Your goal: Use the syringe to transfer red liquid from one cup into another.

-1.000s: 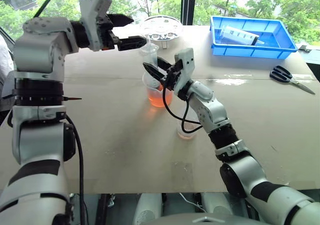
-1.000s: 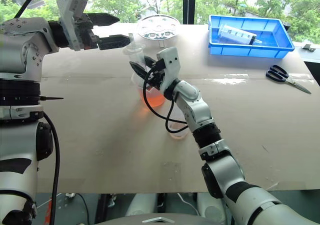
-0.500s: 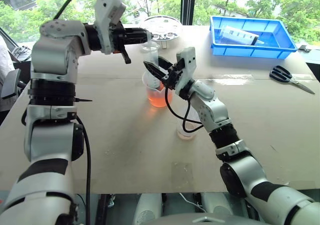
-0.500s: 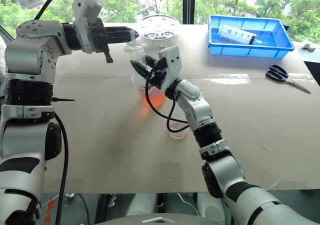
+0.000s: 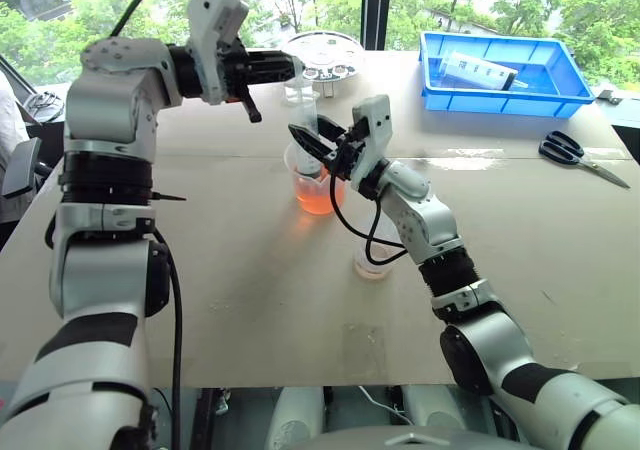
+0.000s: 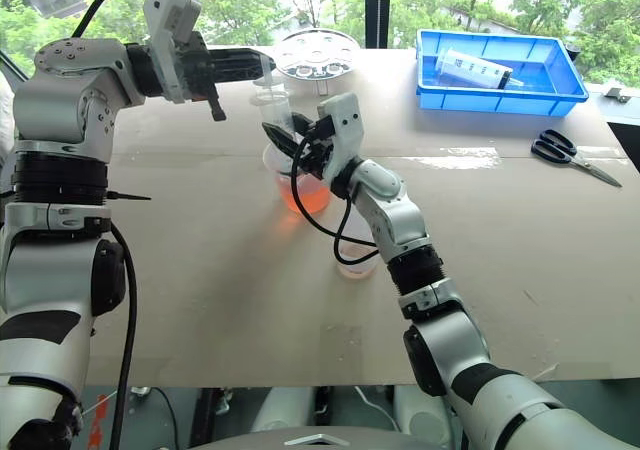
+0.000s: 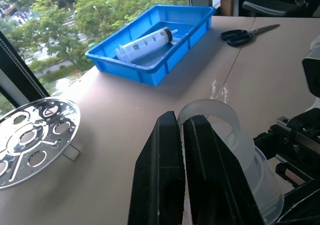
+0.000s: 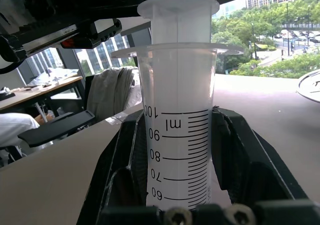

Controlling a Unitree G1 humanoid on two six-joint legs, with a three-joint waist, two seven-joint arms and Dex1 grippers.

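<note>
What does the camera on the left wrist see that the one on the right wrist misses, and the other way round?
Left wrist view only: a blue tray holding a syringe, black scissors, and the left hand with its fingers pressed together beside the syringe's plunger ring.

Right wrist view only: the syringe barrel with its black graduation marks, clamped upright in the right hand, and an office with desks behind.

Both: the brown table, a perforated metal disc, and trees outside.

Clear syringe [image 5: 312, 128] upright in wide beaker [image 5: 318, 185] of orange-red liquid [image 5: 320, 200]
</note>
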